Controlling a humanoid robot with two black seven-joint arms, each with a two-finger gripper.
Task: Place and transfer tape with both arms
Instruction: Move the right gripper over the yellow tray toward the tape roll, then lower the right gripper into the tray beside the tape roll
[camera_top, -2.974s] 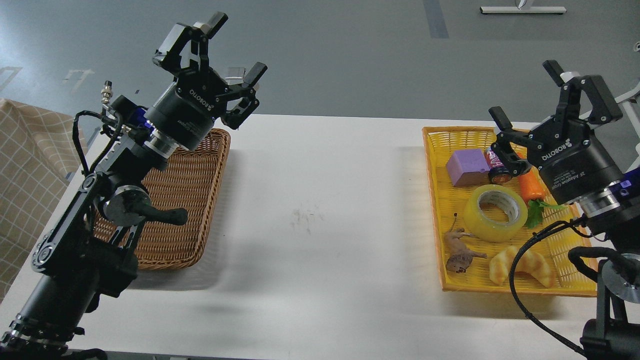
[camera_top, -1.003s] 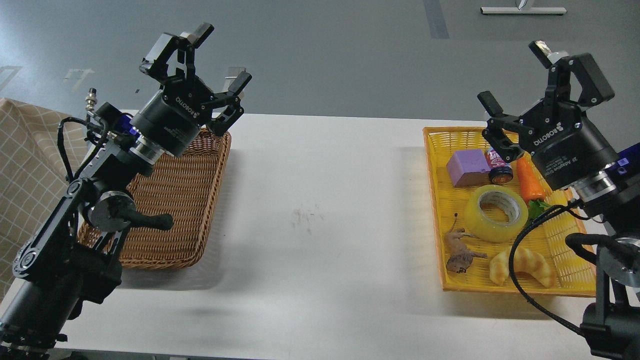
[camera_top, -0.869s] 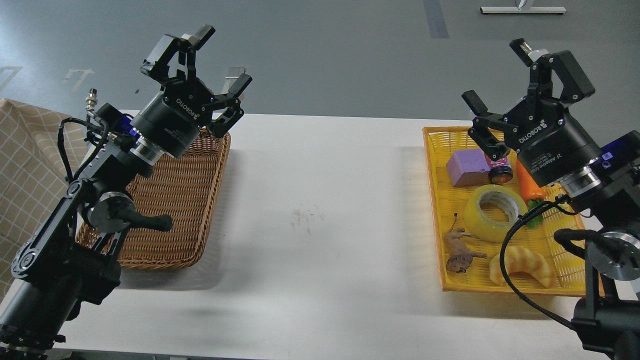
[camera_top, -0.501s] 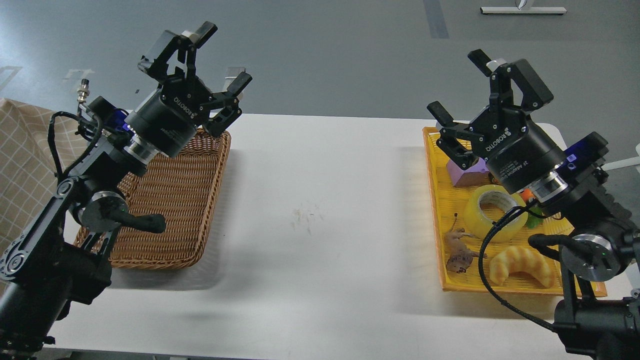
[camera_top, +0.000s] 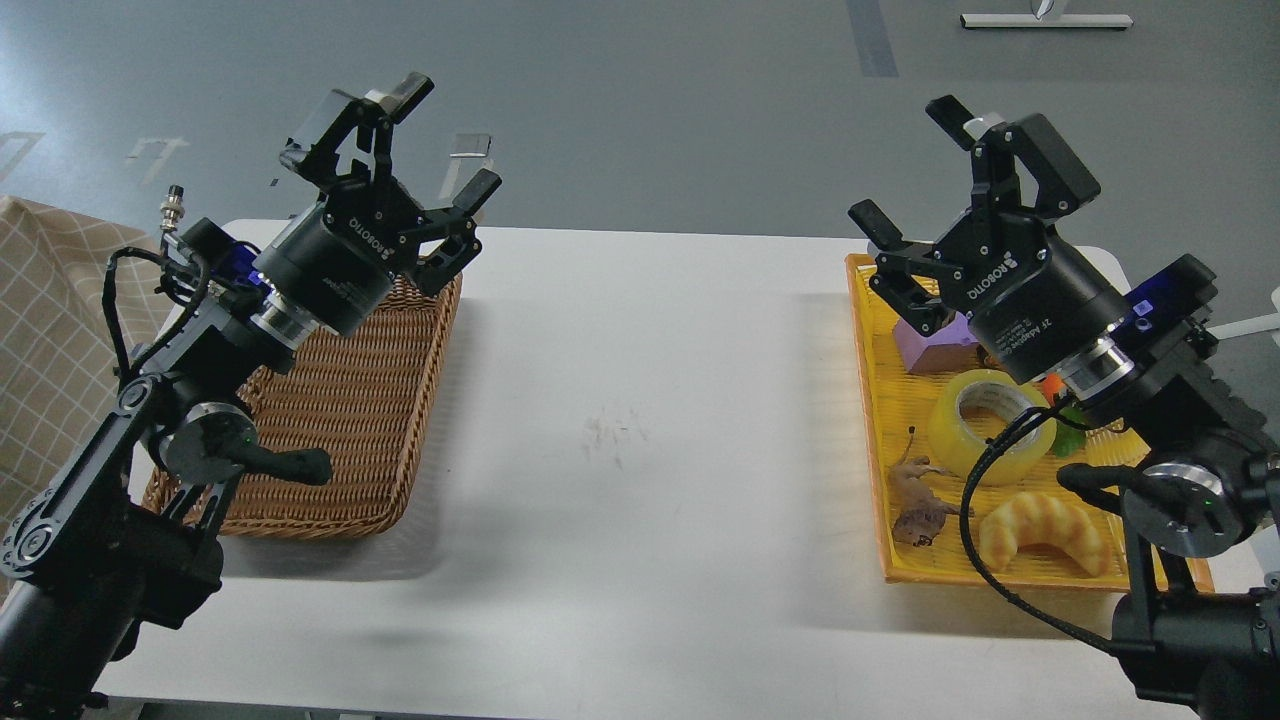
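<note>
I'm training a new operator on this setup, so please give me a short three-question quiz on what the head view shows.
1. True or false: the right pincer is shut on the tape.
2. Where does the tape lie? A) in the wicker basket; B) in the yellow tray; C) on the bare table.
3. Fill in: the toy nearest the tray's front edge, right of the small animal figure, is a ____.

Key: 1 false, both pincers, including the left pincer, are open and hold nothing; 2 B; 3 croissant.
</note>
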